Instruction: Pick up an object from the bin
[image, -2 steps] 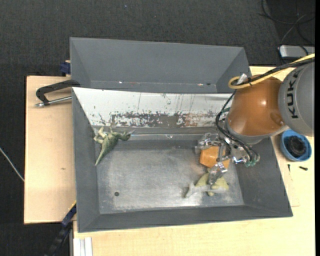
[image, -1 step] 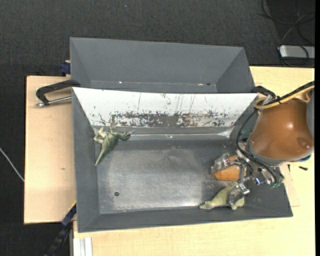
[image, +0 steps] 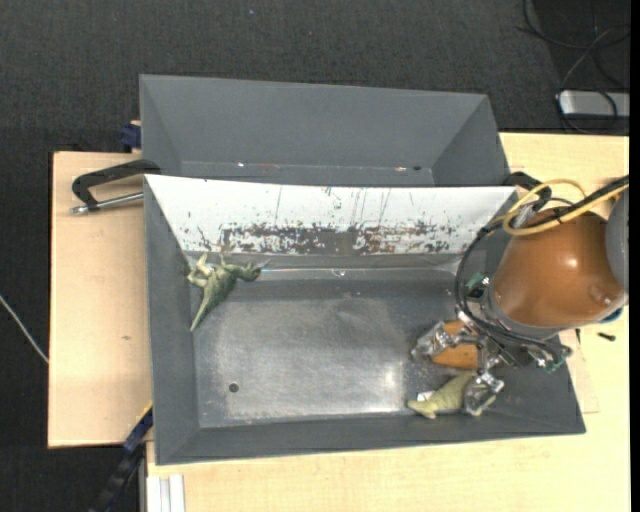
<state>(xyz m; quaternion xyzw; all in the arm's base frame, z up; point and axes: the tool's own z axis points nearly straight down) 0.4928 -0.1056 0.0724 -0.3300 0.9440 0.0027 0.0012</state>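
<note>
**Arm low in the bin's near-right corner**

Grey bin (image: 300, 365), floor scuffed and mostly bare, back wall speckled. Dark carpet (image: 60, 80) lies beyond it. A green dino (image: 215, 280) lies in the bin's far-left corner, well apart from the arm. The arm comes in over the bin's right wall, with its orange cover (image: 550, 275) and cables (image: 540, 200) above. The gripper (image: 482, 372) is down in the near-right corner. An orange piece (image: 458, 354) lies just beside it, and a pale toy (image: 445, 401) lies by the bin's front wall. Cannot tell how far open the gripper is, or whether it holds anything.
</note>
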